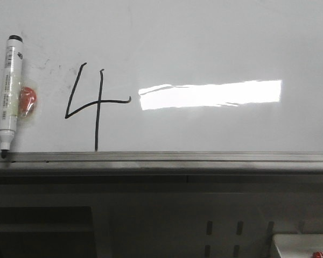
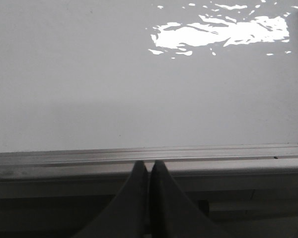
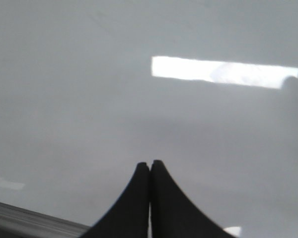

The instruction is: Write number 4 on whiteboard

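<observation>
A thin black number 4 stands drawn on the whiteboard in the front view, its long stem reaching down to the grey ledge. A white marker with a black cap stands upright at the far left, tip down on the ledge. Neither gripper shows in the front view. In the left wrist view my left gripper is shut and empty, its tips level with the ledge. My right gripper is also shut and empty, facing bare whiteboard.
An orange-red round magnet sits on the board right beside the marker. A bright window glare lies right of the 4. Below the ledge is a dark frame, with a white box corner at bottom right.
</observation>
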Available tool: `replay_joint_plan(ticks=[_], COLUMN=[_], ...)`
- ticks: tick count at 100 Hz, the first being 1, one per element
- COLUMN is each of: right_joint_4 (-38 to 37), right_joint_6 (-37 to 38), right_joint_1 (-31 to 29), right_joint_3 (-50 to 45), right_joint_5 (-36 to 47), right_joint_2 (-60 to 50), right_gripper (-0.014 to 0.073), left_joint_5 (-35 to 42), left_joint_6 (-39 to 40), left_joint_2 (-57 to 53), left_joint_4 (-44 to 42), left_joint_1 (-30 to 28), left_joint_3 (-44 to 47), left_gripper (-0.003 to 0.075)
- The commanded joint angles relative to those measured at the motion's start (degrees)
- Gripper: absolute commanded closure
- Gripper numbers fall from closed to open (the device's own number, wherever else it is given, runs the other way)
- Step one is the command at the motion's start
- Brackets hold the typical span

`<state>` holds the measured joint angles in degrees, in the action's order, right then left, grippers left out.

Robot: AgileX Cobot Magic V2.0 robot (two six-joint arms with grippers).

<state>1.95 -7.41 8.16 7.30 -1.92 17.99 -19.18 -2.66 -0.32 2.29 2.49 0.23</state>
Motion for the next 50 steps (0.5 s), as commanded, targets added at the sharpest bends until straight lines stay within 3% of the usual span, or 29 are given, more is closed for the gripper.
replay_joint_plan(ticks=[1,27,50], right_joint_4=[0.39,0.39,0.39], right_joint_6=[-0.07,-0.07,-0.07], right_joint_1=[-3.52,-8.42,-12.05], right_joint_3=[-1.55,-8.91,-9.19], right_joint_5=[5.24,0.45,-9.18], right_joint_2=[-2.94,-15.95,-19.51], right_gripper=[0.0658,0.0658,0.0658], left_joint_5=[2.87,2.87,2.87], left_joint_6=[-0.04,-0.04,-0.04], left_joint_2=[-1.42,-1.42,-1.42], left_joint_4=[0.54,0.54,0.54], left_joint_1=[-0.02,-0.02,-0.02], left_joint_3=[1.95,1.95,1.95], left_gripper=[0.0741,0.0741,0.0741])
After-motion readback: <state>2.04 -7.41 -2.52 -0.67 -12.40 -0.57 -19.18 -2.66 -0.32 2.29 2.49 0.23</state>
